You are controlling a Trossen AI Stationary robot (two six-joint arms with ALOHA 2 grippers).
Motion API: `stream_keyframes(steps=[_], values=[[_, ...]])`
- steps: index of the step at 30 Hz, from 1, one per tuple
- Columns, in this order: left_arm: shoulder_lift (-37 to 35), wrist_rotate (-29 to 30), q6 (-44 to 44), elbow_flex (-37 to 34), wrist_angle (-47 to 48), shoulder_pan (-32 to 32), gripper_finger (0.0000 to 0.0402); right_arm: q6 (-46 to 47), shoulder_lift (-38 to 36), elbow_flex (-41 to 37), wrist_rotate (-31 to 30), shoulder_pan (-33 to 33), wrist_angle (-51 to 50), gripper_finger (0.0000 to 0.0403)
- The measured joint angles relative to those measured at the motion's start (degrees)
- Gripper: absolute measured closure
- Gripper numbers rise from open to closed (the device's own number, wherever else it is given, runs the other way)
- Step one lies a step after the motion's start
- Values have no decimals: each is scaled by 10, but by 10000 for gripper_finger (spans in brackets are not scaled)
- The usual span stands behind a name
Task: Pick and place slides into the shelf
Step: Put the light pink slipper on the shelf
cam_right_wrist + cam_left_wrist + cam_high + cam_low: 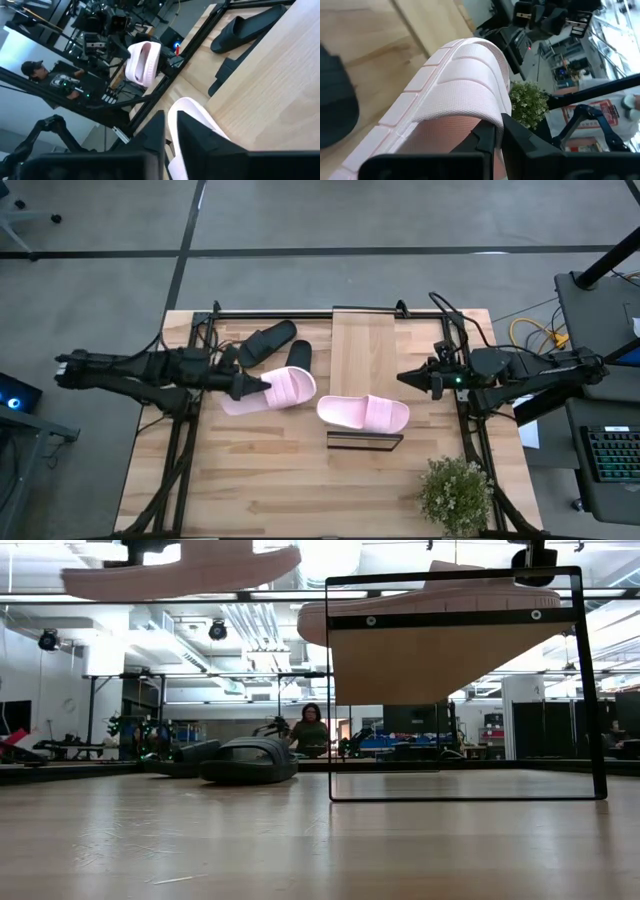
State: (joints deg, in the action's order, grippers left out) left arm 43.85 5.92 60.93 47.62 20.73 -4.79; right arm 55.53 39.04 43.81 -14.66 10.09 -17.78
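Left arm's dark fingers [490, 142] clamped on pale pink slide [455, 95], small green plant [530, 102] beyond

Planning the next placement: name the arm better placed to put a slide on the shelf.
Left. Its gripper holds a pink slide raised beside the shelf; the right gripper hangs there empty.

pink slides [365, 412], black slides [268, 340] — light-wood shelf [364, 350]

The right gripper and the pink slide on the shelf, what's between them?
In the high view, only bare shelf plank and tabletop lie between the right gripper and the pink slide on the shelf.
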Motion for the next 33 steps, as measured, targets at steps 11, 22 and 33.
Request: stream_keyframes(steps=[11,22,33], values=[[82,-177,-67,62,-40,142,401,15,-34,0,-46,0,0,394],[231,-317,-131,166,-68,206,401,19,-44,0,-49,0,0,394],[327,-375,-153,249,-68,237,401,16,-60,0,-71,0,-1,394]])
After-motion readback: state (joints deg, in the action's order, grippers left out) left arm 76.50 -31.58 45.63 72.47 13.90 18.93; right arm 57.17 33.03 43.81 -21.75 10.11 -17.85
